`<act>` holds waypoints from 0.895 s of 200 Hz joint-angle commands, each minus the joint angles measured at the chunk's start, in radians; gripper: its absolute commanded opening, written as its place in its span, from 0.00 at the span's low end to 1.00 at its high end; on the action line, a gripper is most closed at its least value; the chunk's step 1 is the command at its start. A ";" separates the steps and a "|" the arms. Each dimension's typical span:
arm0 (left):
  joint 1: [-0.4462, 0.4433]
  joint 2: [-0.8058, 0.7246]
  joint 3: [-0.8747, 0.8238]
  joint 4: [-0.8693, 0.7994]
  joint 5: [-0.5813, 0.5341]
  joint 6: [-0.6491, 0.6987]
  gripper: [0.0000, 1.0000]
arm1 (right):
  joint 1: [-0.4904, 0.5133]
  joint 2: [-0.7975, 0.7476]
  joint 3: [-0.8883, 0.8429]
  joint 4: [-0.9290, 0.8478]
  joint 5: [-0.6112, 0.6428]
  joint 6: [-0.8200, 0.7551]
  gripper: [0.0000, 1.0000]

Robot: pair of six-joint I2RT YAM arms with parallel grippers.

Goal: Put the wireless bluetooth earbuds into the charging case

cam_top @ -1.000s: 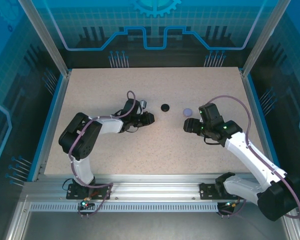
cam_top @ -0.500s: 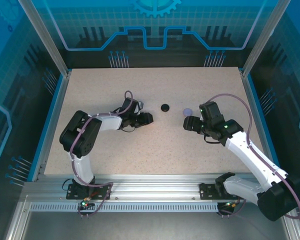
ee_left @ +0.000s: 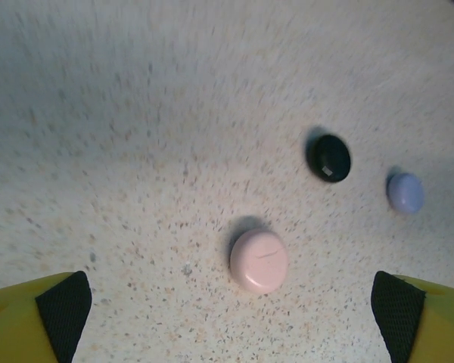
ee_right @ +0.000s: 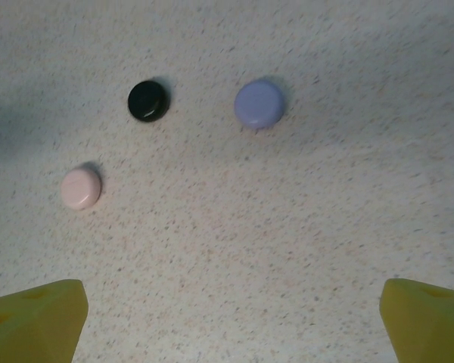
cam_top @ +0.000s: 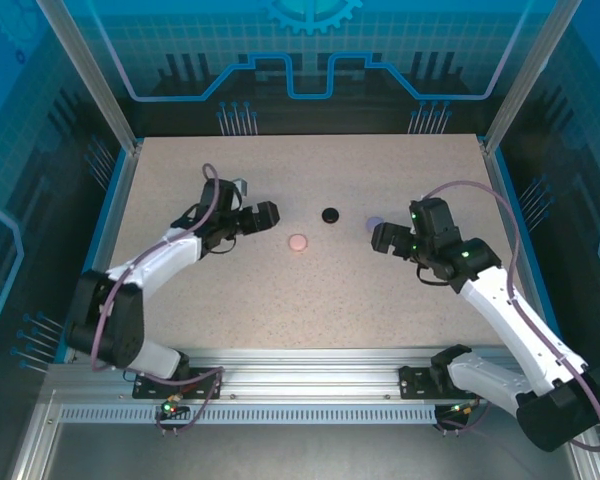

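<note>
Three round charging cases lie shut on the table: a pale pink one (cam_top: 298,242) (ee_left: 259,260) (ee_right: 81,188), a black one (cam_top: 330,215) (ee_left: 329,157) (ee_right: 148,100) and a lavender one (cam_top: 375,221) (ee_left: 405,192) (ee_right: 259,103). The earbuds are out of view. My left gripper (cam_top: 274,219) (ee_left: 228,306) stands open just left of the pink case, nothing between its fingers. My right gripper (cam_top: 378,240) (ee_right: 232,321) is open too, right next to the lavender case, over bare table.
The speckled tabletop (cam_top: 310,300) has a blue raised rim on the left (cam_top: 108,220) and right (cam_top: 508,220) sides. Metal frame posts (cam_top: 90,75) stand at the back corners. Open room lies in front of the cases.
The left gripper opened and drew back to the left, leaving the pink case uncovered on the table. The right gripper opened wider and shifted slightly right.
</note>
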 commanded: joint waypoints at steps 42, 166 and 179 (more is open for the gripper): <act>0.001 -0.411 -0.341 0.424 -0.182 0.245 0.99 | -0.042 -0.067 -0.075 0.175 0.405 -0.112 1.00; 0.123 -0.218 -0.642 0.915 -0.430 0.528 0.99 | -0.243 0.242 -0.367 0.860 0.382 -0.459 1.00; 0.133 -0.133 -0.644 0.988 -0.422 0.536 0.99 | -0.243 0.254 -0.433 1.012 0.323 -0.511 1.00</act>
